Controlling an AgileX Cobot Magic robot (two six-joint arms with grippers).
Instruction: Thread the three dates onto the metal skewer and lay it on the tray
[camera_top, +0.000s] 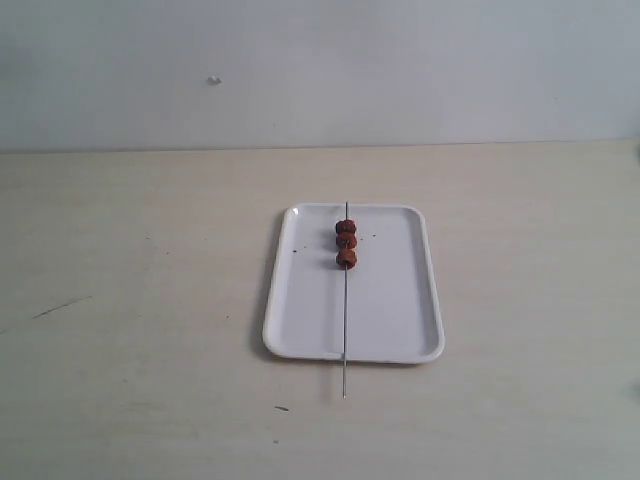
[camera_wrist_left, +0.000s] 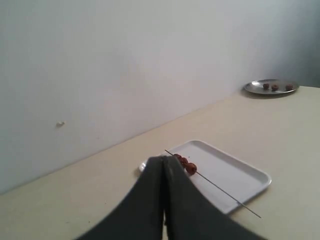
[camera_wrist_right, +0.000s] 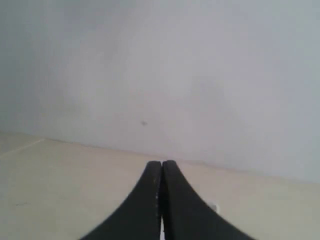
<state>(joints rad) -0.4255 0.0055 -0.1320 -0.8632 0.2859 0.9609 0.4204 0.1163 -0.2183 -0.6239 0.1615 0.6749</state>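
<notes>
On the table (camera_top: 130, 300), the tray (camera_top: 400, 320) is seen with the skewer (camera_top: 345, 310) laid along its length. One end of the skewer juts past the tray's near rim. The three dates (camera_top: 346, 243) are threaded on it, touching one another, toward the tray's far end. The task is judged complete, and no further move toward the tray is called for. The left gripper (camera_wrist_left: 165, 161) and right gripper (camera_wrist_right: 162, 164) are pressed fully closed and hold nothing. No brand, label or writing can be read.
</notes>
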